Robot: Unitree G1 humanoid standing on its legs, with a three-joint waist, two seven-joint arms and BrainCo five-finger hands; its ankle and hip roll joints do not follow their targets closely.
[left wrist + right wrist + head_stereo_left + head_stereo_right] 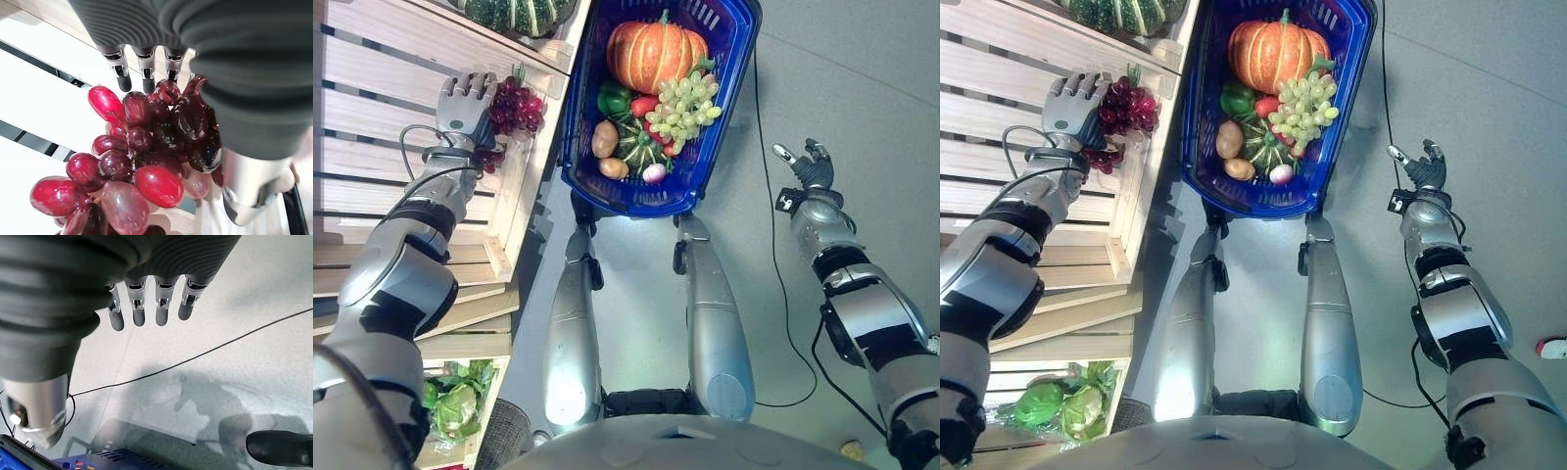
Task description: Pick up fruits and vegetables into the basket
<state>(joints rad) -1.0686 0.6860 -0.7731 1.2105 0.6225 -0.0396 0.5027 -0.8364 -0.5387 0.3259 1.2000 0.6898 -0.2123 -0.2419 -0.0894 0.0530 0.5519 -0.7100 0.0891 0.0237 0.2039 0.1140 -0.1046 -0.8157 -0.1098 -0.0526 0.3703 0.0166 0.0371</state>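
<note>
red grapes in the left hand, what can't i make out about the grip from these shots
- Left hand on the red grapes: eye views show only its back, so finger contact is hidden.
- Left wrist view: the dark cover hides the palm side of the bunch.
- Grape stem: too small to see.

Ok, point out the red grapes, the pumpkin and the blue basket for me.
red grapes (146,161): left wrist view, middle of the bunch.
pumpkin (651,54): left eye view, its orange ribbed side.
blue basket (576,117): left eye view, its left wall.
</note>
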